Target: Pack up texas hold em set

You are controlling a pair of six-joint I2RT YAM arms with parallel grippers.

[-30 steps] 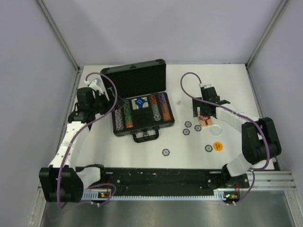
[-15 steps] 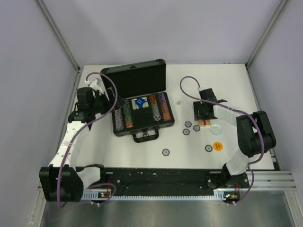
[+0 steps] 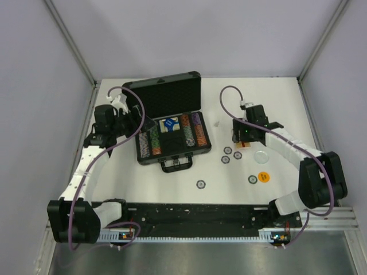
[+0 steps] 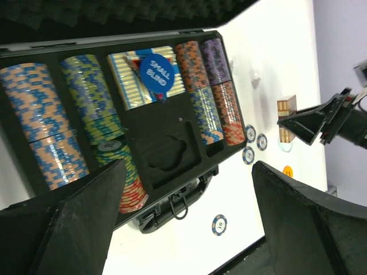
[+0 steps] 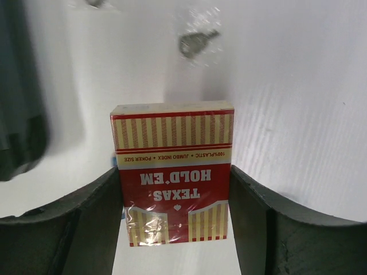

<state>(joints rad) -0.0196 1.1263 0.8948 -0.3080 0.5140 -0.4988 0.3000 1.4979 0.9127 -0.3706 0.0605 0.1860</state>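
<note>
– Two grippers are fitted; which one carries out the current step, and what is that step?
– The step is judged to be the pick-up of the red card deck (image 5: 172,137), a rectangular gold-striped box in clear wrap. It is handled by the right gripper (image 5: 173,172). The deck is seated between the jaws and each long edge is pressed by a finger (image 5: 86,217), so the jaws are closed to the deck's width. The deck is lifted a little off the white table (image 5: 298,86).
– Where is the destination placed?
– The black rectangular briefcase (image 3: 166,94), lid raised, is set well to the left of the right jaws, with the multicoloured chip rows (image 4: 51,126) already seated. An empty moulded recess (image 4: 172,154) is seen below the left gripper (image 4: 189,172), whose jaws are spread wide with nothing held.
– What is called for next?
– A carry to the left is probably required, with the deck turned to match the recess before release. Several small dark chips (image 3: 227,150), an orange disc (image 3: 263,177) and a white disc (image 3: 261,154) lie on the near side of the right jaws, not yet packed.
</note>
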